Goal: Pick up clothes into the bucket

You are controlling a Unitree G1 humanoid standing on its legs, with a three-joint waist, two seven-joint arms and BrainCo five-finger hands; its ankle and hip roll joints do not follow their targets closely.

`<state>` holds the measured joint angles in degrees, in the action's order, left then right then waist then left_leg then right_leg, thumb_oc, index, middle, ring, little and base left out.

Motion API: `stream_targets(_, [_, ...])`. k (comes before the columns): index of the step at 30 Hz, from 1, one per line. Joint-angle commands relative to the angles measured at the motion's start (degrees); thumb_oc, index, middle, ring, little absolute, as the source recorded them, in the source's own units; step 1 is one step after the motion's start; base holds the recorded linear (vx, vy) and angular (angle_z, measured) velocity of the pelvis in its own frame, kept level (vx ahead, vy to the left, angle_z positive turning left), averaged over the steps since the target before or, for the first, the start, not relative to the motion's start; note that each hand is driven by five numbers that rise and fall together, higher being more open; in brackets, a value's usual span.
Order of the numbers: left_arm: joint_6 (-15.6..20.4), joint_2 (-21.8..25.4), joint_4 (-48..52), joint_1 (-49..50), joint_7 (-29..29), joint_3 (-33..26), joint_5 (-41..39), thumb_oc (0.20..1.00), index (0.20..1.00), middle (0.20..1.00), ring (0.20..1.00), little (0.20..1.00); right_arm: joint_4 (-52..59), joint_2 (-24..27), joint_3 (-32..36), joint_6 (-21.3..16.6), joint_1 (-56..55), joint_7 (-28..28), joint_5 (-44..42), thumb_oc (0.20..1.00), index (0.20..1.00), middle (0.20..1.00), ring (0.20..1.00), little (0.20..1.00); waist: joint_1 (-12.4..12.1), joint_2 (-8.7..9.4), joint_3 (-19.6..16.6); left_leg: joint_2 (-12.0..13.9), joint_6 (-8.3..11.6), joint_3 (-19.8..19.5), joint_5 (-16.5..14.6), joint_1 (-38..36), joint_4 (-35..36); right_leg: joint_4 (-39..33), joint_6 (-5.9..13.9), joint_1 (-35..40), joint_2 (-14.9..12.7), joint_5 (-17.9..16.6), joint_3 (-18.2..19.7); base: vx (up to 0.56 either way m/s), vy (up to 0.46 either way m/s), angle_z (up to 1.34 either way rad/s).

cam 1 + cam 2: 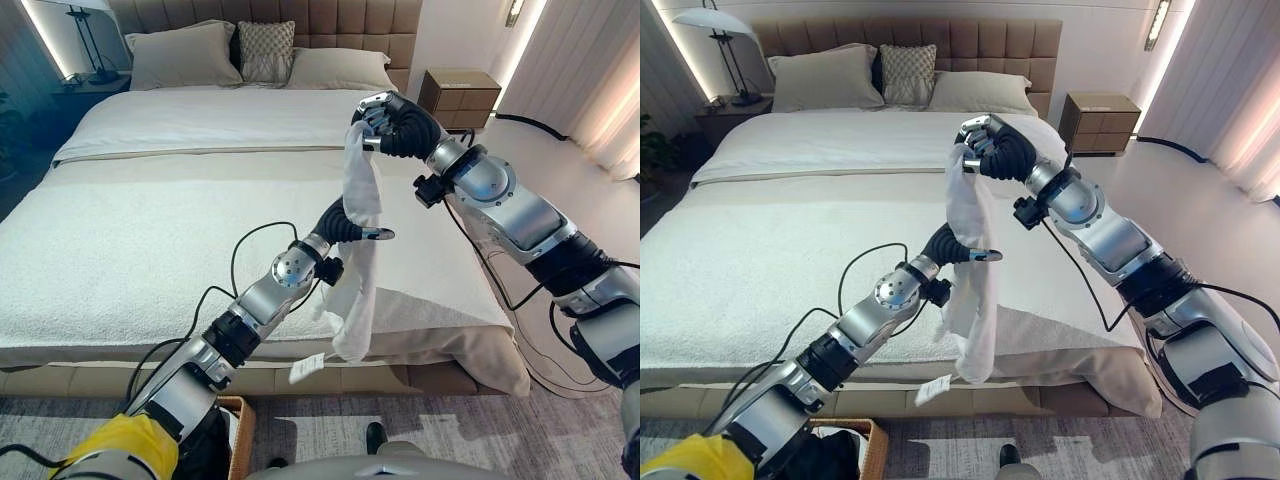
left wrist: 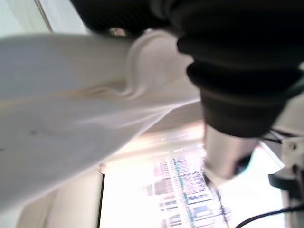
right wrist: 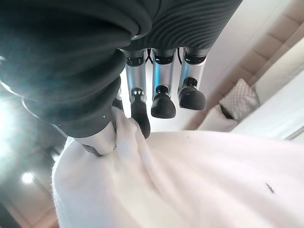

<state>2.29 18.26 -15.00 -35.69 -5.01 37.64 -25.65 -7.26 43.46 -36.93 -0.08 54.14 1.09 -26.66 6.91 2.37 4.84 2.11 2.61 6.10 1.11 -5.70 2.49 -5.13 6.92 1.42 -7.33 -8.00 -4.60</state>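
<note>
White cloth (image 1: 358,240) hangs in the air over the near right part of the bed (image 1: 150,240), held up at its top end, its tail trailing down past the mattress edge with a small tag (image 1: 306,368) near the bottom. Right hand (image 1: 385,122) is raised high and pinches the top of the cloth between thumb and one finger; the other fingers (image 3: 164,102) stand clear, as the right wrist view shows. Left hand (image 1: 350,226) reaches up from below into the middle of the cloth; one finger pokes out straight past it, but cannot tell if it grips. Basket (image 1: 240,440) shows as a woven rim at the bottom edge, below the left arm. To do this well, judging from here: keep the pinch firm, gather the hanging tail so it does not drag on the bed edge, then swing low toward the basket.
</note>
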Motion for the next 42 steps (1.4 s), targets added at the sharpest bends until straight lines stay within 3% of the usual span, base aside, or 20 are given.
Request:
stream_targets(1, [1.43,-1.10,-2.71,-4.99,0.58,2.42,-3.01,0.200,0.200,0.200,0.200,0.200,2.63,1.07,1.98,-5.24,2.72,-1.30,-2.67,0.200,0.200,0.200,0.200,0.200,-0.99,2.04,-2.22,-0.51,0.43,-1.81,-4.47,2.07,-4.60,6.33,2.85,0.56,-1.45,7.58,-2.45,0.00,0.000,0.00])
stream_targets(4, [1.18,-0.69,-2.74,-3.66,0.23,1.41,-2.67,0.200,0.200,0.200,0.200,0.200,2.93,1.10,4.30,-5.55,1.08,-2.40,-2.21,0.200,0.200,0.200,0.200,0.200,-1.09,1.98,-2.21,-0.58,0.39,-1.87,-4.56,1.92,-4.63,6.33,2.81,0.77,-1.45,7.64,-2.51,0.00,0.000,0.00])
stream_targets(5, [1.00,-0.71,-3.07,-3.27,0.06,0.99,-2.29,0.291,0.291,0.291,0.291,0.291,3.02,1.07,5.28,-5.59,0.62,-2.85,-2.02,0.200,0.200,0.200,0.200,0.200,-1.02,1.93,-2.18,-0.65,0.39,-1.94,-4.58,1.97,-4.68,6.31,2.81,0.82,-1.47,7.65,-2.51,0.00,0.000,0.00])
stream_targets(6, [0.89,-0.72,-3.12,-2.93,0.03,0.70,-1.92,0.460,0.460,0.460,0.460,0.460,3.01,0.92,6.51,-5.70,-0.23,-3.22,-2.29,0.200,0.200,0.200,0.200,0.200,-1.02,1.91,-2.19,-0.68,0.37,-2.04,-4.60,2.04,-4.74,6.33,2.78,0.88,-1.48,7.71,-2.63,0.00,0.003,0.03])
stream_targets(8, [0.84,-0.61,-3.14,-2.57,-0.09,0.27,-1.77,0.451,0.451,0.451,0.451,0.451,3.13,0.79,7.58,-5.77,-0.83,-3.70,-2.18,0.200,0.200,0.200,0.200,0.200,-1.03,1.89,-2.17,-0.70,0.36,-2.11,-4.62,2.03,-4.74,6.31,2.77,0.98,-1.51,7.74,-2.70,0.00,0.002,0.05])
stream_targets(9, [0.72,-0.76,-3.13,-1.61,-0.18,-0.36,-1.58,0.200,0.200,0.200,0.200,0.200,3.59,0.75,9.39,-6.10,-1.70,-4.48,-1.96,0.200,0.200,0.200,0.200,0.200,-1.07,1.87,-2.14,-0.71,0.31,-2.19,-4.63,2.06,-4.74,6.32,2.72,1.07,-1.51,7.84,-2.82,0.00,0.000,0.00])
stream_targets(19, [-0.05,-0.20,-2.17,3.45,0.20,-3.53,0.31,0.200,0.200,0.200,0.200,0.200,4.28,0.23,18.09,-6.98,-6.73,-8.23,-1.27,0.200,0.200,0.200,0.200,0.200,-1.30,1.83,-2.00,-0.71,0.21,-2.79,-4.76,2.24,-4.84,6.43,2.59,1.20,-1.77,8.10,-3.21,0.00,0.001,0.02])
stream_targets(21, [-0.04,0.30,-1.72,4.51,0.21,-4.45,0.74,0.200,0.200,0.200,0.200,0.200,4.27,-0.04,19.66,-7.06,-7.90,-8.77,-1.16,0.467,0.467,0.467,0.467,0.467,-1.37,1.82,-1.91,-0.75,0.18,-2.90,-4.77,2.36,-4.90,6.44,2.57,1.13,-1.74,8.12,-3.21,0.00,-0.002,0.05])
stream_targets(22, [0.08,0.95,-0.64,5.77,-0.06,-5.98,1.23,0.200,0.200,0.200,0.200,0.200,4.24,-0.93,21.86,-6.99,-10.18,-9.79,-0.26,1.000,1.000,1.000,1.000,1.000,-1.49,1.71,-1.82,-0.81,0.17,-2.97,-4.81,2.47,-5.01,6.51,2.54,1.14,-1.77,8.19,-3.32,0.00,0.001,0.05])
stream_targets(27, [-0.01,2.53,2.04,8.26,-0.37,-8.77,1.50,0.200,0.200,0.200,0.200,0.200,5.45,-2.47,25.51,-6.51,-14.89,-10.67,2.29,1.000,1.000,1.000,1.000,1.000,-1.67,1.50,-1.79,-0.96,0.07,-3.18,-4.97,2.66,-5.19,6.77,2.48,1.06,-1.82,8.46,-3.34,0.00,0.000,0.01])
stream_targets(31, [0.84,6.07,10.41,15.03,-0.79,-17.08,2.95,0.200,0.200,0.200,0.200,0.200,7.22,-7.76,33.64,-5.47,-26.79,-12.86,11.85,1.000,1.000,1.000,1.000,1.000,-2.17,0.76,-1.43,-1.12,-0.25,-3.43,-5.42,2.71,-5.49,7.09,2.30,1.18,-1.93,8.96,-3.48,0.00,0.000,0.00])
stream_targets(38, [2.01,8.57,17.73,21.59,-0.90,-25.51,4.32,0.200,0.200,0.200,0.200,0.200,5.31,-13.72,38.71,-4.63,-38.76,-12.91,16.89,1.000,1.000,1.000,1.000,1.000,-2.52,0.36,-1.23,-1.41,-0.42,-3.90,-5.58,3.10,-5.82,7.31,2.13,1.11,-2.06,9.40,-3.66,0.00,0.001,0.01])
stream_targets(41, [3.29,9.60,22.73,27.85,-0.63,-33.47,5.46,0.200,0.200,0.200,0.200,0.200,-0.25,-18.62,40.62,-3.79,-48.80,-10.78,18.07,1.000,1.000,1.000,1.000,1.000,-2.52,0.04,-0.75,-1.69,-0.56,-4.32,-5.65,3.23,-5.82,7.61,1.94,1.08,-2.10,9.68,-3.72,0.01,0.008,0.05])
stream_targets(42, [3.21,9.63,22.90,28.06,-0.61,-33.55,5.46,0.200,0.200,0.200,0.200,0.200,-0.22,-18.66,40.56,-3.80,-48.88,-10.76,18.10,1.000,1.000,1.000,1.000,1.000,-2.46,0.06,-0.83,-1.69,-0.55,-4.33,-5.65,3.21,-5.80,7.62,1.94,1.10,-2.10,9.70,-3.73,0.00,0.006,0.04])
